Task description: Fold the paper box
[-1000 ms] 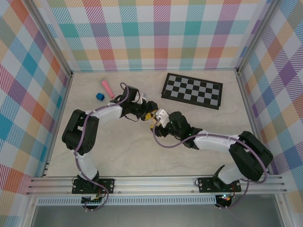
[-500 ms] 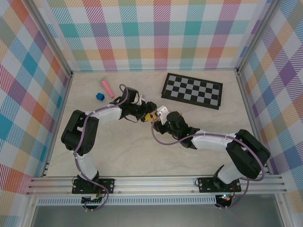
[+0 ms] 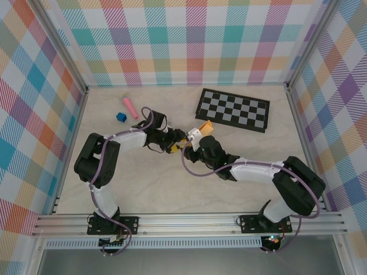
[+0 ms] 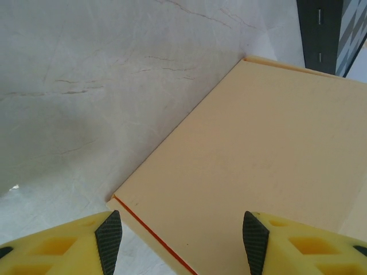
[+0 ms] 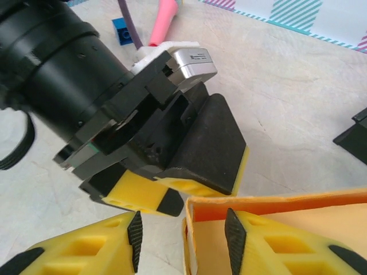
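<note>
On a pale marbled table (image 3: 143,183) walled in by bright plaid panels, a pink stick (image 3: 129,107) and a small blue block (image 3: 120,117) lie near the far left corner, well apart from the two arms meeting at the centre. The left gripper (image 4: 182,232) stands open, its yellow fingers (image 4: 109,235) spread wide with the broad pale-orange face of the paper box (image 3: 205,127) tilted just ahead of and between them. The box sits mid-table between the two claws, raised at an angle, one corner showing above the right arm from overhead. The right gripper (image 5: 183,229) straddles the box's end wall, one finger clear of its pale face and the other a little clear of the orange edge; it is not clamping the card. The box's inside cannot be made out. A black-and-white checkered board (image 3: 233,110) lies flat to the far right.
</note>
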